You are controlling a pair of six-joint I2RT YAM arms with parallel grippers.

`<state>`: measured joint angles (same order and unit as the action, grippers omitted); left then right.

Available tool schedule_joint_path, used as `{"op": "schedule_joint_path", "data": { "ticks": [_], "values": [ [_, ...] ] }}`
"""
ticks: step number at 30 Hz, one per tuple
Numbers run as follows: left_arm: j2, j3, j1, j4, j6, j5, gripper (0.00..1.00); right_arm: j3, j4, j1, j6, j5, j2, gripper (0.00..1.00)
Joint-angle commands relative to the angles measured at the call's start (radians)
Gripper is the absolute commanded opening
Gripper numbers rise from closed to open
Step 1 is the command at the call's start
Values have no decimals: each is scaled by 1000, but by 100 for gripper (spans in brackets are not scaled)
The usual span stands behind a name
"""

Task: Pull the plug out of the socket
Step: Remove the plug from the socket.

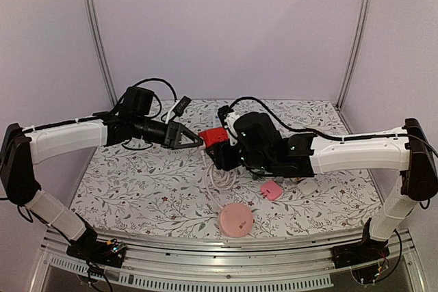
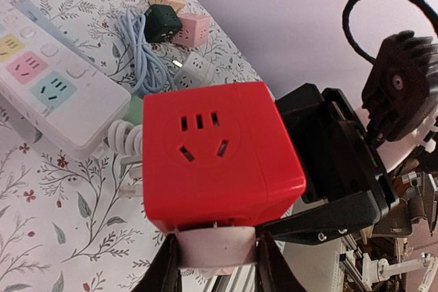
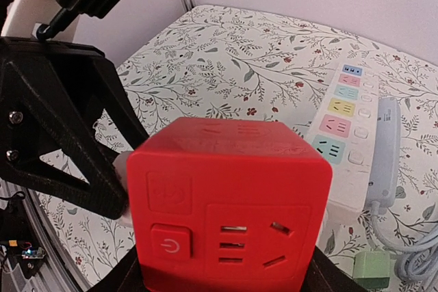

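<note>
A red cube socket (image 1: pixel 213 135) is held above the table between my two arms. My right gripper (image 3: pixel 226 284) is shut on it, its fingers (image 3: pixel 120 280) under the cube's sides (image 3: pixel 229 203). A white plug (image 2: pixel 215 247) sits against one face of the cube (image 2: pixel 219 158). My left gripper (image 2: pixel 215 264) is shut on that plug, one finger on each side. In the top view my left gripper (image 1: pixel 197 140) meets the cube from the left and my right gripper (image 1: pixel 224 152) from the right. The plug's prongs are hidden.
A white power strip (image 2: pixel 48 80) with coloured sockets lies on the floral table, also in the right wrist view (image 3: pixel 342 141). Small cube sockets (image 2: pixel 174 22) and a light blue cable (image 2: pixel 140 52) lie beyond it. A pink disc (image 1: pixel 236 219) and pink cube (image 1: pixel 272 190) lie near the front.
</note>
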<state>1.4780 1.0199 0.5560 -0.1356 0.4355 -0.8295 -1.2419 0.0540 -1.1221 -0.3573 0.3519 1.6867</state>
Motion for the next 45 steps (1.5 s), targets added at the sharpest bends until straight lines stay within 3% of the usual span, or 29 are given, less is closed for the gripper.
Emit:
{"op": "schedule_joint_path", "data": {
  "ticks": [1, 7, 19, 31, 37, 45],
  "values": [
    [-24, 0, 7, 30, -43, -40, 3, 38, -146, 49, -119, -63, -80, 9],
    [-19, 2, 7, 28, -40, -36, 1, 21, -131, 42, -99, -53, -66, 9],
    [-6, 3, -7, 24, -25, -30, 0, -223, 227, -56, 27, 312, 58, 8],
    [-19, 2, -17, 27, -23, -27, 0, -320, 393, -59, 2, 456, 144, 8],
    [-21, 0, -19, 27, -25, -24, 0, -281, 328, -57, 5, 382, 113, 8],
    [-27, 2, -18, 9, -41, 0, 0, -111, 58, 12, -69, 73, -33, 9]
  ]
}}
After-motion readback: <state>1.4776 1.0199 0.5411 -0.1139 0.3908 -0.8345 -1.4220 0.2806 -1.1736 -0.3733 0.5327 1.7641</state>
